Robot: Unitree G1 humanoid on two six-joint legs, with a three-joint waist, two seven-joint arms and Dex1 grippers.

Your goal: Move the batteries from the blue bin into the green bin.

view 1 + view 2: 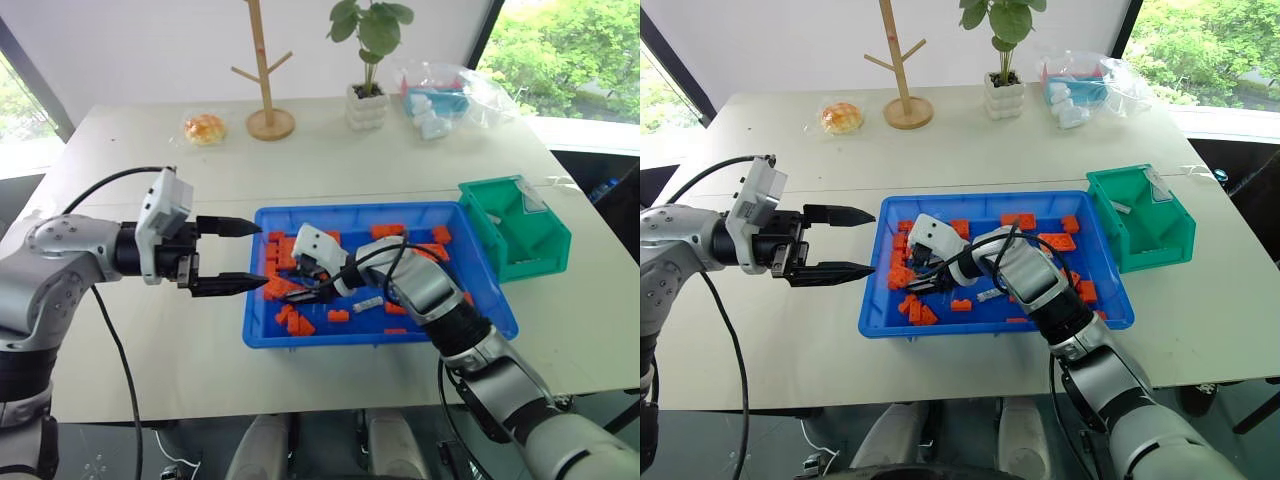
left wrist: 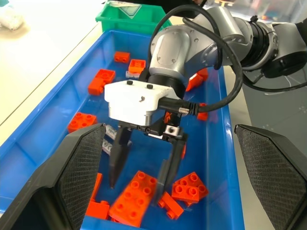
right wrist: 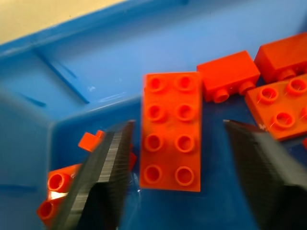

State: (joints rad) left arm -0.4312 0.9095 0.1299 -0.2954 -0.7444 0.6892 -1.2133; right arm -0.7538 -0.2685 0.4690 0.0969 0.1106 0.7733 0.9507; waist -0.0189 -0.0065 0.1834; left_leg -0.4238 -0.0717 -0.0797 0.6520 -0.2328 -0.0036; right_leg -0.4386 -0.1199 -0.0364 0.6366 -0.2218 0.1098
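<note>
while your right gripper (image 2: pixel 141 179) is hanging spread wide and empty over an orange brick (image 3: pixel 171 130), a silver battery (image 1: pixel 367 303) is lying mid blue bin (image 1: pixel 350 338). your left gripper (image 1: pixel 232 256) is gaping outside its rim; green bin (image 1: pixel 512 226) is touching its far corner.

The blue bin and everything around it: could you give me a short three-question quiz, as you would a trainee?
1. True or false: the right gripper is shut on a battery.
2. Which lies directly between the right gripper's open fingers? A) a battery B) an orange eight-stud brick C) nothing
3. Fill in: the left gripper hovers open beside the ___ bin's left rim.

Key
1. False. It is open and holds nothing; one battery lies loose in the blue bin beside that arm.
2. B.
3. Blue. The green bin sits at the blue bin's far right corner.
</note>
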